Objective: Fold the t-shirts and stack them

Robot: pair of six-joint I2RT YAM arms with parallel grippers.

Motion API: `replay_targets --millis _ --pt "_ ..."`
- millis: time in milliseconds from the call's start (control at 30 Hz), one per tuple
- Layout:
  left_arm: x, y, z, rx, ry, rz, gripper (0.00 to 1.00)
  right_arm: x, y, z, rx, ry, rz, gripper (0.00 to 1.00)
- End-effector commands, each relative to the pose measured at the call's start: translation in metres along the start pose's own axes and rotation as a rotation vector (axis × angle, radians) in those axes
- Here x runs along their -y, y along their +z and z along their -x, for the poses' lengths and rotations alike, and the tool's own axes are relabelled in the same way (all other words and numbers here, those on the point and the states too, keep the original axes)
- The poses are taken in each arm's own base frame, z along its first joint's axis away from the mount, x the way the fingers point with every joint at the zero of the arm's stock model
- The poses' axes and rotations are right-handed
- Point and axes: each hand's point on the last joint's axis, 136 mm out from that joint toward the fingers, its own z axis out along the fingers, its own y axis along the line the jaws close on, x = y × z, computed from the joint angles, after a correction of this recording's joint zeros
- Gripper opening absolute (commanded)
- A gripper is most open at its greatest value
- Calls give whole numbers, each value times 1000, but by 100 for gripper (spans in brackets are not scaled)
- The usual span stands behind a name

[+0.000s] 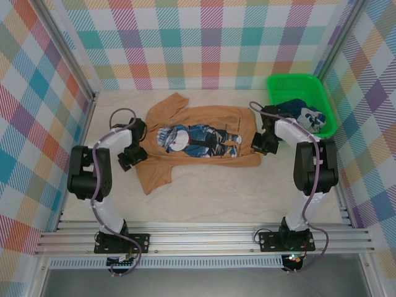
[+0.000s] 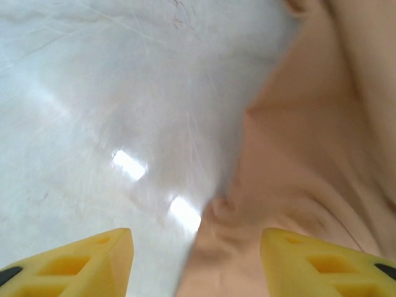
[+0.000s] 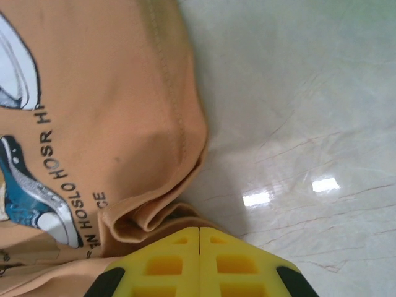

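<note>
Plaid-walled cell, beige table (image 1: 204, 198). Mid-table the tan shirt (image 1: 198, 139) lies flat, print up, sleeves toward the left arm. At its left edge sits the left gripper (image 1: 131, 158), yellow fingers (image 2: 93, 257) well apart, straddling the cloth edge, nothing gripped. At the opposite hem the right gripper (image 1: 260, 145) has its fingers pressed together. A bunched fold sits right at the tips; can't tell if cloth is pinched. Far right corner: navy shirt (image 1: 297, 108) crumpled in green basket (image 1: 291, 78).
</note>
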Motion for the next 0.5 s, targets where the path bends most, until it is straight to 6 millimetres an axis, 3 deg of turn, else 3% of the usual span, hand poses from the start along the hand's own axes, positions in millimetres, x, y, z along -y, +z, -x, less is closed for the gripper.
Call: replay_targets --millis 0,100,167,233,467 --pt "-20 -36 -40 -17 -32 -38 47 -4 -10 -5 5 -8 29 0" --pt "-28 -27 -90 -159 -159 -123 42 -4 -9 -5 8 -15 28 0" --pt "-30 -22 -108 -215 -229 -166 37 -4 -9 -6 3 -16 28 0" --pt "-31 -18 -118 -247 -271 -180 32 -4 -9 -7 3 -16 31 0" --pt "-24 -4 -122 -284 -272 -173 31 -2 -9 -9 3 -16 27 0"
